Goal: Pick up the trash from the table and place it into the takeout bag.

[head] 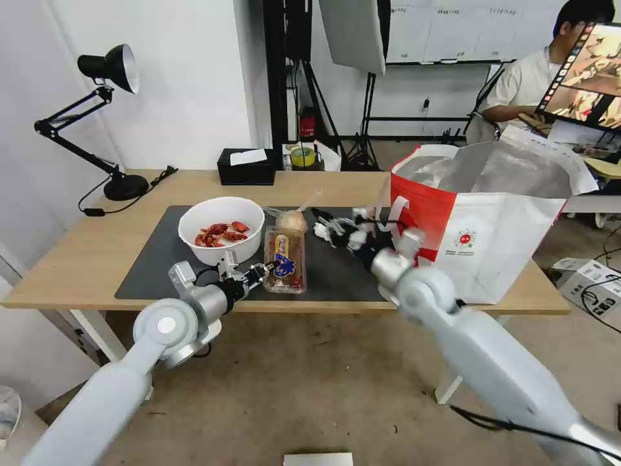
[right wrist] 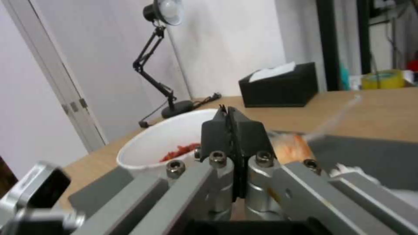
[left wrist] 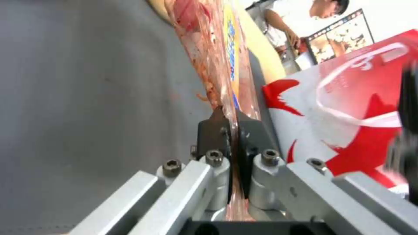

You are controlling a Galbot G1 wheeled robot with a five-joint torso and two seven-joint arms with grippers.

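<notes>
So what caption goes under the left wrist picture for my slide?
Left hand pinching the clear tray over the grey mat, takeout bag beside.

White walls [head: 194,77], beige speckled floor [head: 310,395], black jointed desk lamp [head: 97,110] at back left, black light-stand tripod [head: 365,129] behind.

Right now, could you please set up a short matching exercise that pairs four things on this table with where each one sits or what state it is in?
Things:
1. white bowl
2. clear tray
3. takeout bag
4. black tissue box

Places or states:
A. stands open at the table's right end
B. pinched at its edge by the left end effector
C. at the back edge of the table, off the mat
D. holds red shells, on the mat

Pairs: 1-D, 2-B, 3-A, 4-C
</notes>
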